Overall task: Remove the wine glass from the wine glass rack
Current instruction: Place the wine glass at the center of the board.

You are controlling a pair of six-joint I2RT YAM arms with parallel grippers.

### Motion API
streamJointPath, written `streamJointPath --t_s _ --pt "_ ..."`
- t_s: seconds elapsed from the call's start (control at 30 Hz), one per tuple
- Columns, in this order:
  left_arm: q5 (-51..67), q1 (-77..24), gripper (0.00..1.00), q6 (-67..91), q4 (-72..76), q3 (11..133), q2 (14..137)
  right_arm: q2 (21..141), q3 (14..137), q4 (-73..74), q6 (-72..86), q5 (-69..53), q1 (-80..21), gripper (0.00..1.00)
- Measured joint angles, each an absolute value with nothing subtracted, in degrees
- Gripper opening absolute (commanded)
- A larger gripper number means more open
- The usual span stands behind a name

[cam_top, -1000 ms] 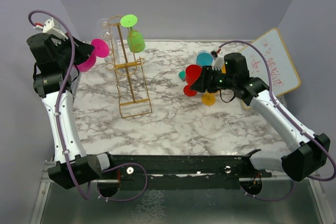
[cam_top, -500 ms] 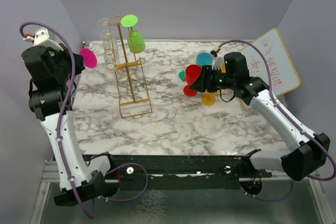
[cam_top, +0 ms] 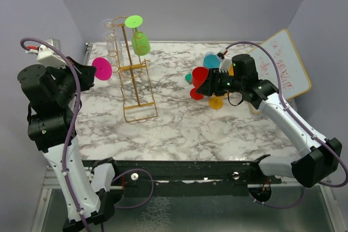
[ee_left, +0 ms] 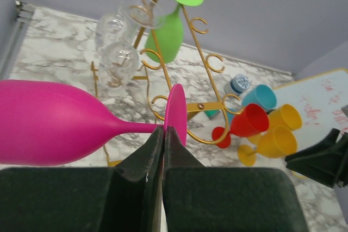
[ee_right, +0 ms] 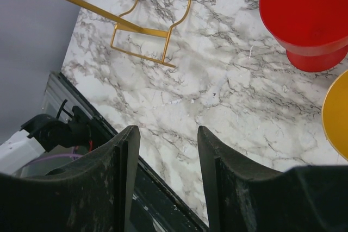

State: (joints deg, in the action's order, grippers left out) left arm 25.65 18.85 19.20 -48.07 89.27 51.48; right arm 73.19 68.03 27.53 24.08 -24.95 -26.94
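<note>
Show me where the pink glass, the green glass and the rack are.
pink glass (ee_left: 49, 123), left wrist view, on its bowl.
green glass (ee_left: 169, 33), left wrist view, on its bowl.
rack (ee_left: 201, 105), left wrist view, on its crossbar.

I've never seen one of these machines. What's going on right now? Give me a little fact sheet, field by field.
Left gripper: shut on the pink wine glass, pinching its stem by the foot; glass held sideways
Right gripper: open, empty, above the marble table
Rack: gold wire, upright; a green glass and clear glasses hang on it
On the table: red glass, yellow glasses, teal glass, grouped near the right arm
Task status: pink glass appears clear of the rack's hooks, to its left
</note>
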Motion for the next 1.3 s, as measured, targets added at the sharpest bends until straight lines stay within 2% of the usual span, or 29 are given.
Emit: streamJointPath --t_s 0.37,0.63,1.0,1.3 --pt "34.3 16.7 0.00 20.1 -50.6 87.0 50.8 68.7 65.6 27.6 25.8 -24.9 -26.9 0.53" --pt "41.3 11.3 0.00 19.6 -51.3 86.3 50.3 67.7 63.8 28.1 27.0 -24.9 -26.9 0.53" --pt "42.4 4.0 0.00 17.9 -54.9 82.5 49.6 66.7 63.0 28.3 28.6 -24.9 -26.9 0.53" --pt "47.8 -1.2 0.00 17.5 -53.7 78.6 50.4 66.6 62.4 27.7 29.5 -25.1 -26.9 0.54"
